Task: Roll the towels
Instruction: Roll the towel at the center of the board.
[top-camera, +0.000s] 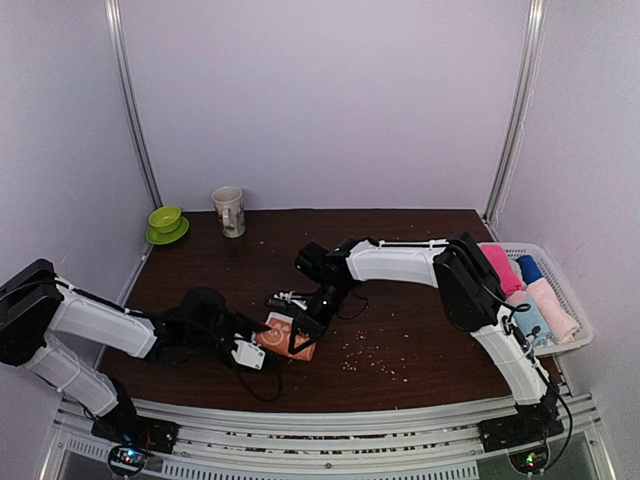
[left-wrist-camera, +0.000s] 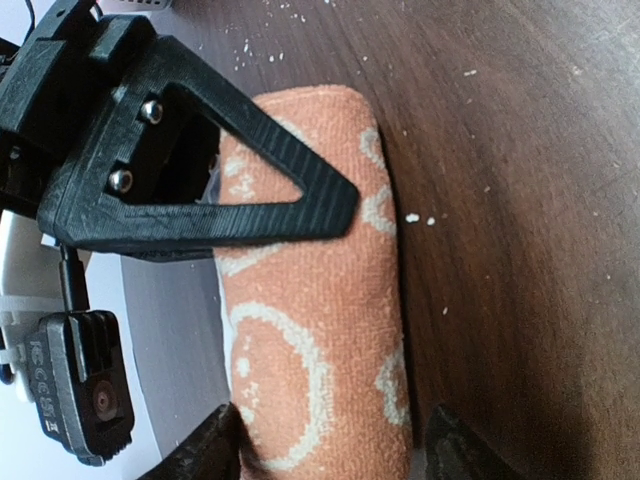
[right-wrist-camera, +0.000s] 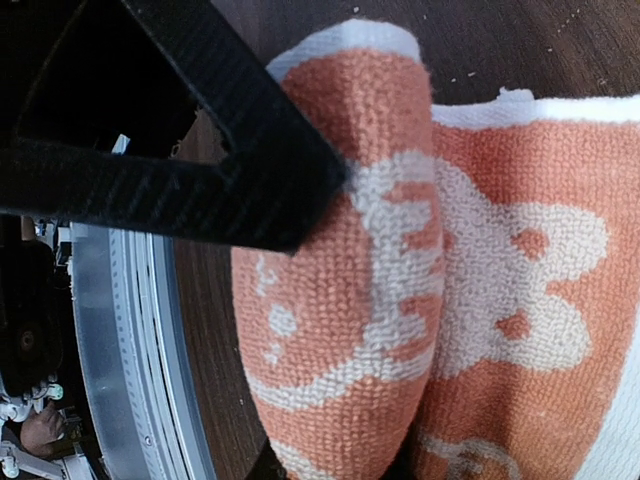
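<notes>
Here, the orange towel (top-camera: 278, 332) with white bunny faces is found near the front of the counter (top-camera: 420, 330), between the two arms. Most of it looks rolled up: a thick, round roll is seen in both wrist views. In the right wrist view another part of the cloth is seen lying right beside the roll, so it is judged that a small bit is left to be rolled or tucked in. The left gripper (left-wrist-camera: 335, 455) is held wide, with one finger on each side of the roll; one finger is just beside the cloth and no squeeze is seen yet. The right gripper (top-camera: 303, 330) is set down on the towel from the other side. One black finger (right-wrist-camera: 230, 170) is pressed on the roll, and the cloth is most likely pinched. The pink towel (top-camera: 497, 266) is seen in the white basket (top-camera: 530, 247) at the right edge, next to other rolls, and it looks rolled and put away. So several towels are thought to be done. The orange one is close to done; it must be finished and most likely carried to the basket.
</notes>
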